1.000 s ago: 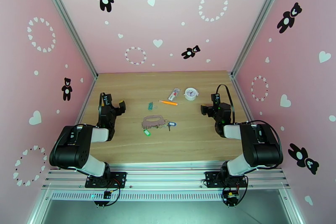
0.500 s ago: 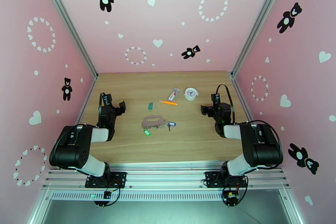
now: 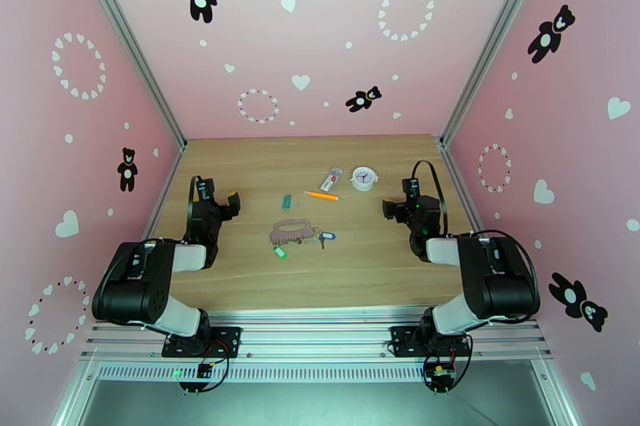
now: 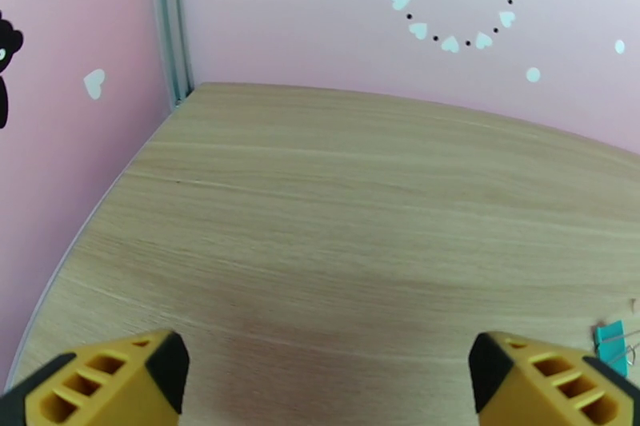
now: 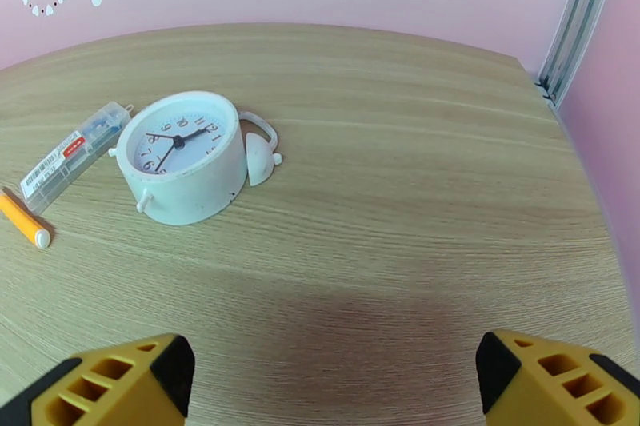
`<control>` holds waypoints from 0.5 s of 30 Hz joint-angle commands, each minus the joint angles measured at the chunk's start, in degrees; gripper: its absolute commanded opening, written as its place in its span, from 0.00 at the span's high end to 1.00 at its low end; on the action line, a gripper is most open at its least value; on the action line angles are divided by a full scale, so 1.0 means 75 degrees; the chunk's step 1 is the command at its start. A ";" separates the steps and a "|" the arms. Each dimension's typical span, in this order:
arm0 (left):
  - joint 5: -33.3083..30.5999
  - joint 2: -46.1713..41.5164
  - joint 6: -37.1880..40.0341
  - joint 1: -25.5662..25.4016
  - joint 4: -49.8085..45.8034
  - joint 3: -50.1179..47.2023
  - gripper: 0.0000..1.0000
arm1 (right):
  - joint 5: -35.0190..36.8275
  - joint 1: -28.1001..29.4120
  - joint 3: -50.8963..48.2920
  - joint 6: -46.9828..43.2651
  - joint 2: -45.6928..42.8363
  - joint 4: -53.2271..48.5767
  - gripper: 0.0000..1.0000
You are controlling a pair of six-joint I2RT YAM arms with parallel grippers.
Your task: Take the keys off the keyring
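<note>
Between my two claws, a little nearer my bases than either of them, the keyring [image 3: 292,229] lies flat on the desk [image 3: 360,276], a dull grey-brown oval loop. Both keys sit at its near edge and look joined to it. The blue key [image 3: 324,239] sticks out on the side toward my right claw [image 3: 402,202]. The green key [image 3: 280,252] hangs off the near corner toward my left claw [image 3: 216,194]. Neither claw touches the keyring or a key, and each is well apart from them.

My left claw is spread wide. In its wrist view the yellow fingertips [image 4: 104,380] sit at the two bottom corners with bare wood between them, and nothing is pinched. Just past the right fingertip, on the side toward the keyring, lies a small teal clip [image 4: 612,340]. From above, the clip lies beyond the keyring as I look out from my bases, and apart from it.

My right claw is spread just as wide and holds nothing. Ahead of it and to its left is a small white clock [image 5: 184,156], its face turned up. Just beside the clock, farther left, lies a clear tube [image 5: 72,154] with a label. An orange pen [image 5: 24,221] lies close to the tube's near end. From above, the pen lies between the tube and the keyring, touching neither.
</note>
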 commanded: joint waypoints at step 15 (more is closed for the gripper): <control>0.1166 -0.4700 -0.1978 0.0051 -0.4605 0.0691 0.01 | 0.0381 -0.0083 0.0076 0.0860 -0.4338 -0.4401 0.01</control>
